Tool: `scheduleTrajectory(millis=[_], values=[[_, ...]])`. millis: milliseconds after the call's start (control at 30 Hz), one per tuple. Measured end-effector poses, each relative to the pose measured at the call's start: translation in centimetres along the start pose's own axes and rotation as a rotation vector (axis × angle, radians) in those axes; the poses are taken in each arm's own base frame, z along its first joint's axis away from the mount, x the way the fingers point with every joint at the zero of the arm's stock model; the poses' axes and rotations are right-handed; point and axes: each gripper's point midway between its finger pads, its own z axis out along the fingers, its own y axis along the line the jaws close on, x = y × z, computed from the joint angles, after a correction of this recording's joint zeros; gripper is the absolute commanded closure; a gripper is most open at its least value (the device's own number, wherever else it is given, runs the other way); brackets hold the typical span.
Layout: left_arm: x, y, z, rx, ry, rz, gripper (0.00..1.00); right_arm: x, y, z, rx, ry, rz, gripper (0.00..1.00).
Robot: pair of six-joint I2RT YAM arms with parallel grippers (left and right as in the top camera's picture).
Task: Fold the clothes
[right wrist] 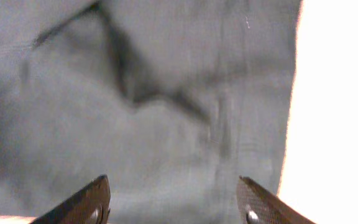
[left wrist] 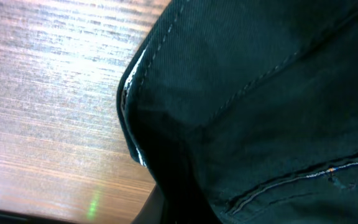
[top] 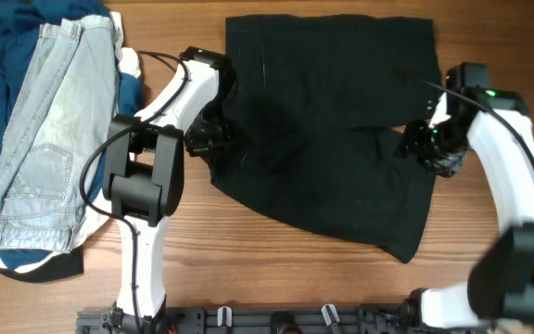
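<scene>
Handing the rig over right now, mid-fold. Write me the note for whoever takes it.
Left gripper: shut, apparently pinching the left edge of the black shorts.
Right gripper: open over the shorts' right edge, holding nothing.
Shorts: spread across the middle of the table, rumpled, lower part skewed.
Done: no tidy fold shows yet.
Left: probably grip the right side, fold, then flatten.
Light-blue jeans lie piled at far left.

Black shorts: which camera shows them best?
Overhead: it alone shows the whole black shorts, spread out. The left wrist view shows just a stitched seam and edge up close; the right wrist view, only blurry pale-looking fabric.
</scene>
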Motion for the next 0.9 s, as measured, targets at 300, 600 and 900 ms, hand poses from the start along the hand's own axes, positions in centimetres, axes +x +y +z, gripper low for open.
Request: scheduleTrajectory(millis=[300, 600, 900], values=[[-1.8, -1.1, 0.0, 0.045, -0.074, -0.019, 0.96, 10.5, -1.6, -6.0, -0.025, -0.036, 0.147, 0.35], [-2.6, -1.6, -0.1, 0.069, -0.106, -0.017, 0.96, 15.7, -4.5, 2.3, 0.077, 0.122, 0.36, 0.36], [-3.0, -1.8, -0.2, 0.077, -0.12, -0.016, 0.96, 14.7, -5.4, 4.5, 0.164, 0.132, 0.503, 0.4]])
